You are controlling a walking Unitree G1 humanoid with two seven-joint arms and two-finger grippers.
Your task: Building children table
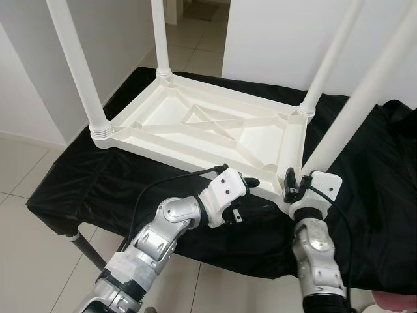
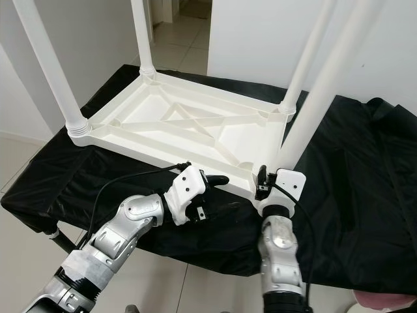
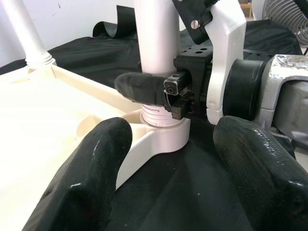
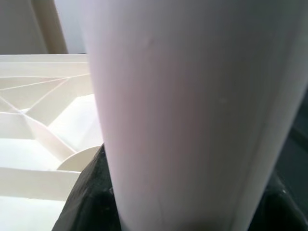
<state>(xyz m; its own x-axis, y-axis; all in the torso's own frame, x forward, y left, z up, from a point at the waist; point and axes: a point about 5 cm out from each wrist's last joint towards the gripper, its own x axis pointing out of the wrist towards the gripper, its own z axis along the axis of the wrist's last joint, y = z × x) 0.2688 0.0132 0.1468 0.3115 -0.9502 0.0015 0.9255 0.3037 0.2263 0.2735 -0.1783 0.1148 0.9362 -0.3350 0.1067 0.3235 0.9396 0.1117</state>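
Note:
A white plastic children's table (image 1: 195,124) lies upside down on a black cloth. Its four white legs stand upright in the corner sockets. My right gripper (image 1: 294,184) is shut on the near right leg (image 1: 365,98) just above its socket; that leg (image 4: 192,110) looms close in the right wrist view. My left gripper (image 1: 249,182) hovers open beside the tabletop's near edge, left of that corner. In the left wrist view its fingers (image 3: 103,149) stand wide apart with nothing between them, facing the leg's base (image 3: 156,113) and the right gripper's finger (image 3: 139,89).
The black cloth (image 1: 98,176) covers a low table whose front edge lies just before me, with tiled floor (image 1: 26,248) beneath. White walls and a doorway (image 1: 195,19) stand behind. The other legs (image 1: 75,65) rise high. A fan (image 3: 288,14) stands to the right.

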